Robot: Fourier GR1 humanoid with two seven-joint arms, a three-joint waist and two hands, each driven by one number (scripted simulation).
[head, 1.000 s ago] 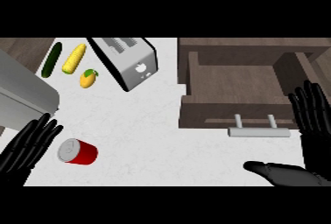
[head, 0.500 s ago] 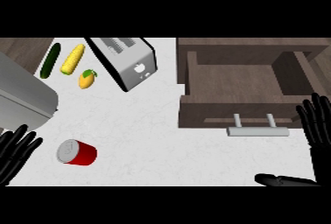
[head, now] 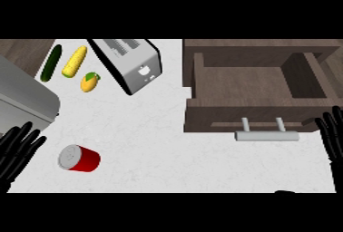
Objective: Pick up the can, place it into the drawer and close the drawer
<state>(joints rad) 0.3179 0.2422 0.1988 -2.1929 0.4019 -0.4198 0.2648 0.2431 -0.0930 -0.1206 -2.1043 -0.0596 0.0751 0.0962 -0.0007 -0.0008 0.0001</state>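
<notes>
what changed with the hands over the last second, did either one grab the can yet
No grab yet. The left hand slid back toward the view's left edge, away from the can, fingers straight. The right hand drew out toward the right edge, and the thumb that lay along the bottom right has almost left the view. The can, the open drawer, toaster and vegetables kept their places.

Bare bench (head: 174,154) lies between the can (head: 79,158) and the open drawer (head: 254,86). Only the drawer's handle (head: 266,134) juts over that stretch; the toaster (head: 130,63) stands well behind.
</notes>
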